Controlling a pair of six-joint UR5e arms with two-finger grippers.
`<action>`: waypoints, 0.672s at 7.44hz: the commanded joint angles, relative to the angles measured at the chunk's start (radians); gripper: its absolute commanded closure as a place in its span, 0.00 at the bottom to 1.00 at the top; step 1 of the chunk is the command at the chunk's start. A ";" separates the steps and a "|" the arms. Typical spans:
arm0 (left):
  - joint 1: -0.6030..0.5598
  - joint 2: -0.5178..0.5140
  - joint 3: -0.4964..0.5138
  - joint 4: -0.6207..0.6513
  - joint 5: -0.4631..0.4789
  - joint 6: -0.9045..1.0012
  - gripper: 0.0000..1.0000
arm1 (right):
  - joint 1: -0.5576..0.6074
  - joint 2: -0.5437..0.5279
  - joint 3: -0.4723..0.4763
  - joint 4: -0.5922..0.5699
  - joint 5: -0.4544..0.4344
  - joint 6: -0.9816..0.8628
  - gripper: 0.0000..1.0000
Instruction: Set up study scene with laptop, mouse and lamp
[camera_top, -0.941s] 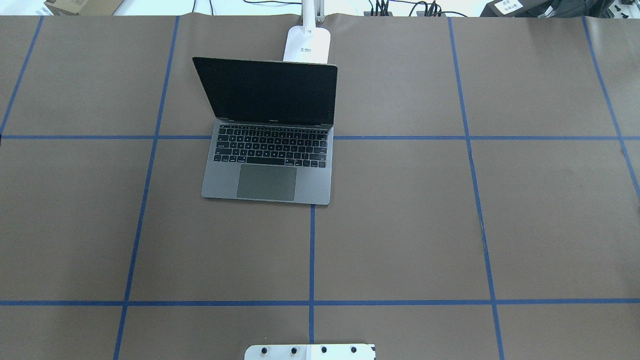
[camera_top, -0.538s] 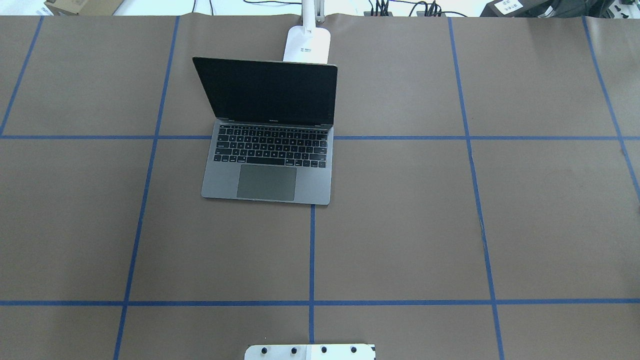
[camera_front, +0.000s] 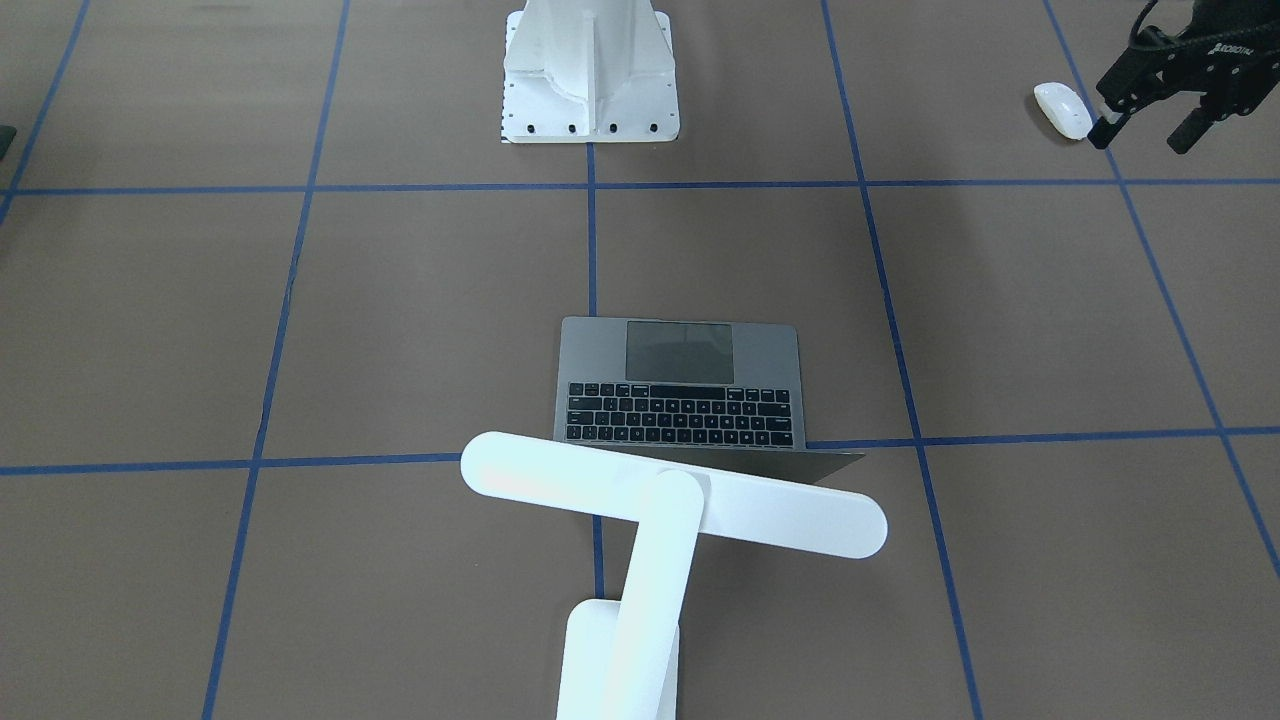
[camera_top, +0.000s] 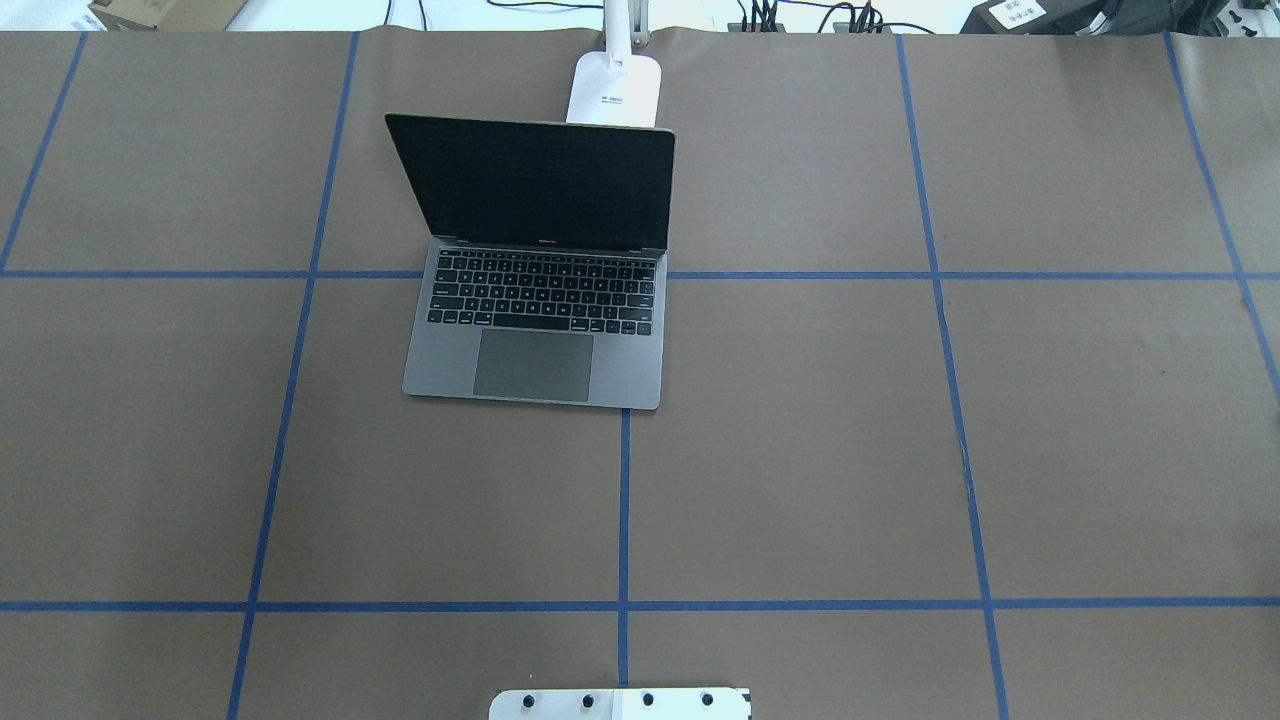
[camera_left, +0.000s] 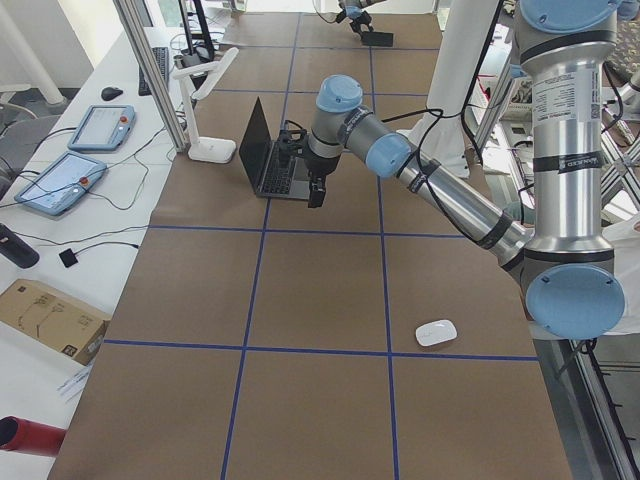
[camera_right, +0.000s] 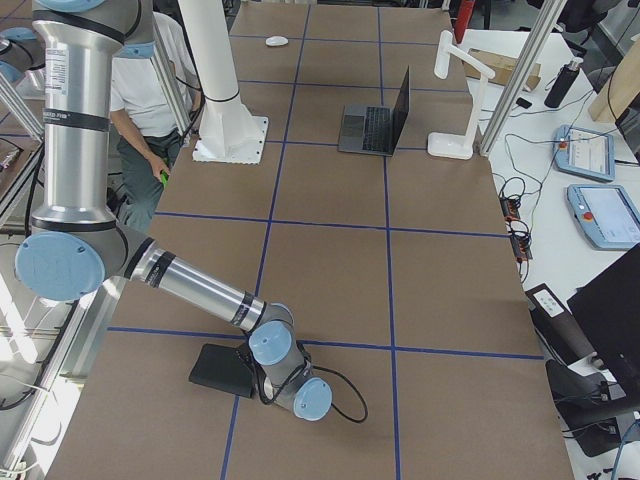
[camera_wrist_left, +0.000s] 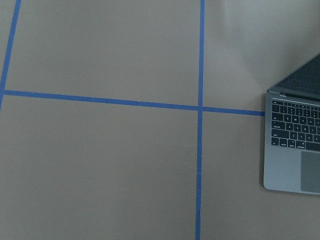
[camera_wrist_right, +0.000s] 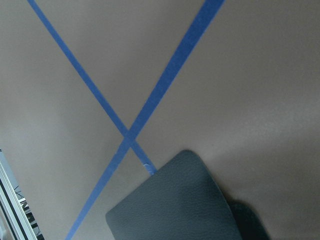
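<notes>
The dark-grey laptop (camera_top: 540, 330) stands open left of the table's middle, its screen toward the far edge. Right behind the screen is the white lamp (camera_front: 670, 505), its bar head over its own base. The white mouse (camera_front: 1063, 108) lies on the table near the robot's left side, also seen from the left end as mouse (camera_left: 436, 332). My left gripper (camera_front: 1143, 132) hangs raised above the table, open and with nothing in it; in the front view it appears just beside the mouse. My right gripper (camera_right: 300, 392) is low by a black mat (camera_right: 225, 370); I cannot tell its state.
The white bolted pedestal (camera_front: 590, 70) stands at the robot's edge of the table. Blue tape lines grid the brown surface. A seated person (camera_right: 140, 90) is behind the pedestal. Teach pendants (camera_left: 95, 130) and cables lie on the side bench beyond the lamp.
</notes>
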 joint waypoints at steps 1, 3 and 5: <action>0.000 0.001 0.000 0.000 0.000 -0.003 0.00 | -0.004 -0.001 0.005 -0.058 0.019 -0.004 0.03; 0.000 0.001 -0.001 0.002 0.000 -0.003 0.00 | -0.004 0.002 0.014 -0.115 0.024 -0.019 0.03; 0.000 0.002 -0.003 0.002 0.000 -0.004 0.00 | -0.004 0.010 0.063 -0.271 0.025 -0.082 0.03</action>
